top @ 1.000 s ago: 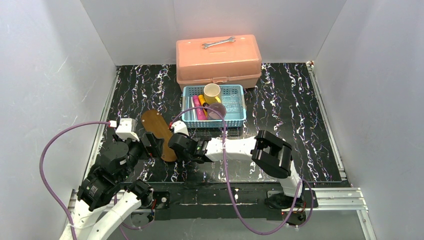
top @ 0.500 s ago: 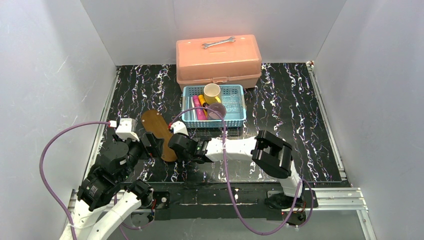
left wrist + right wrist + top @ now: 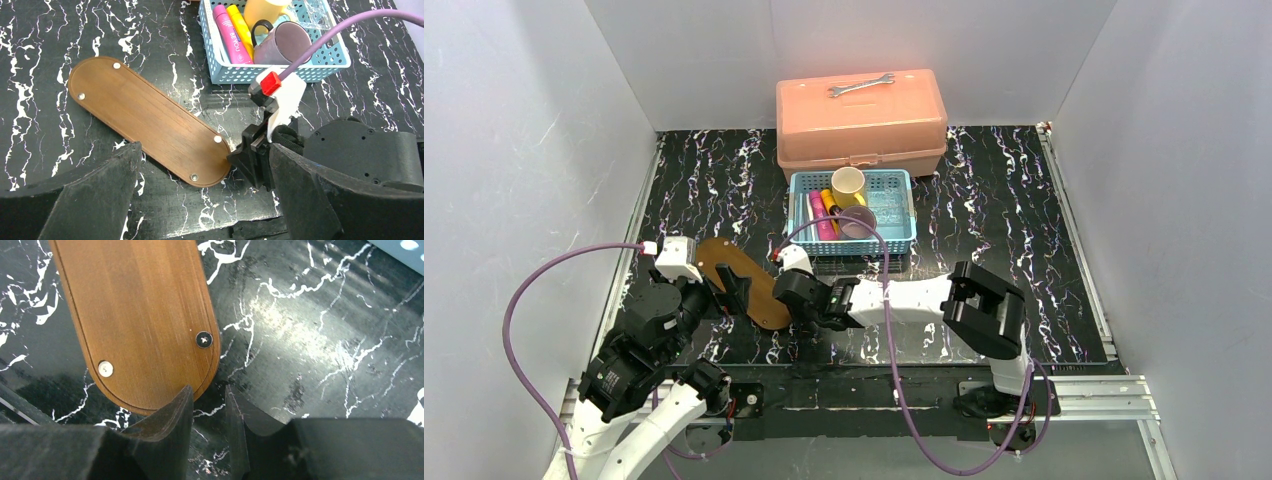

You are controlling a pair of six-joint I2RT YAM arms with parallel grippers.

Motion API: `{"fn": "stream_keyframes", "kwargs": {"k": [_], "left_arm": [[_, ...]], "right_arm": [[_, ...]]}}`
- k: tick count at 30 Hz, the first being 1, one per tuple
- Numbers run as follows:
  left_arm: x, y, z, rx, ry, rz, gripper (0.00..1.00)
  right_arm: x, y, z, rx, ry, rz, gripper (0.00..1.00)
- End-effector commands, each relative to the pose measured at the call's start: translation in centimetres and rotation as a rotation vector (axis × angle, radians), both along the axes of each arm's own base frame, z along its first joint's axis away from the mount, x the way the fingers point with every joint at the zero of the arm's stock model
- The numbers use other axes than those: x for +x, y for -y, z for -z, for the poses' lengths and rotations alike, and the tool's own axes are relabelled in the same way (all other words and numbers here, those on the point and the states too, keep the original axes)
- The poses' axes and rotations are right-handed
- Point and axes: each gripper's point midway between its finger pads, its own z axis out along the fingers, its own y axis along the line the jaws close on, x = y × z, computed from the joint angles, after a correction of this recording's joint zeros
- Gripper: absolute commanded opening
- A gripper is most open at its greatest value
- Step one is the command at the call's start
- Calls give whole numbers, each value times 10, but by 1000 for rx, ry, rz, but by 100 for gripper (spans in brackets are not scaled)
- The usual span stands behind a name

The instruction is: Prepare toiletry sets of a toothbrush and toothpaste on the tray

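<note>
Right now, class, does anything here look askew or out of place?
The tray lies diagonally, skewed to the table edges, with screw heads showing, perhaps underside up. A wrench rests on the lid of the pink box.

Tray (image 3: 742,283): lying at the near left of the table (image 3: 1004,200), slanting from far left to near right.
Basket (image 3: 854,210): sitting mid-table, far right of the tray, apart from it.
Toolbox (image 3: 860,130): standing just behind the basket.
Wrench (image 3: 861,85): lying on the toolbox lid.
Toothpaste tubes (image 3: 821,215): lying side by side in the basket's left part.
Cup (image 3: 848,184): sitting in the basket, right of the tubes.
Mug (image 3: 858,221): sitting just nearer than the cup.
</note>
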Motion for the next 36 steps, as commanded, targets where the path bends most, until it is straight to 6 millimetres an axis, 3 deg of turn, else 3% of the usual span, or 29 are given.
{"fn": "stream_keyframes", "kwargs": {"k": [1,9,20,36], "left_arm": [[1,-4,3,10,-7,-26,99],[1,-6,3,11,-6,-32,99],[1,-6,4,14,-11,-34,99],[2,-5,6,20,-18,-34,99]], "right_arm": [[-3,39,13,-112,-2,8,37],[2,69,15,-132,-4,45,37],[13,131,19,-155,-14,138,36],[41,219,-5,-160,6,290,36]]}}
